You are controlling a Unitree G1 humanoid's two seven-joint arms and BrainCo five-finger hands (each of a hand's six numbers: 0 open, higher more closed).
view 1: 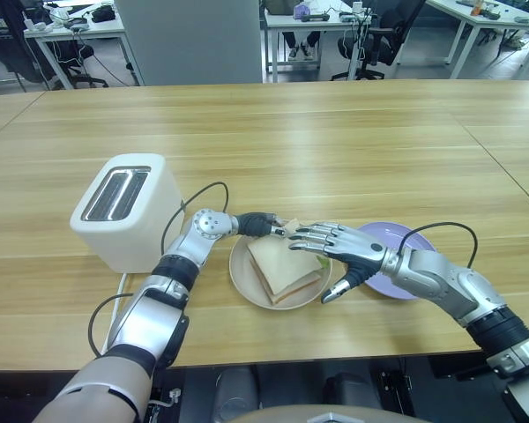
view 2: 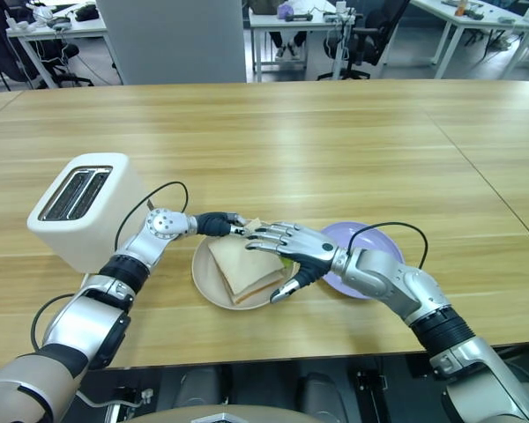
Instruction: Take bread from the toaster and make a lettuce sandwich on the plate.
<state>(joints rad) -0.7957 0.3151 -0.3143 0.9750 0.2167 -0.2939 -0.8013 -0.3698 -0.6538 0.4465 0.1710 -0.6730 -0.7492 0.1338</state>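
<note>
A white toaster (view 1: pixel 123 216) stands at the left, its slots looking empty. To its right a beige plate (view 1: pixel 240 280) carries a sandwich (view 1: pixel 278 264) of white bread, with a bit of green lettuce (view 1: pixel 323 262) showing at its right edge. My left hand (view 1: pixel 257 225) lies at the plate's far rim, its fingertips pinched on the far corner of the top bread slice. Spread open, my right hand (view 1: pixel 339 245) hovers over the sandwich's right side, fingers pointing left toward the left hand.
A purple plate (view 1: pixel 383 233) lies just right of the beige one, partly under my right wrist. Black cables loop off both forearms. The wooden table stretches wide behind; desks and chairs stand beyond its far edge.
</note>
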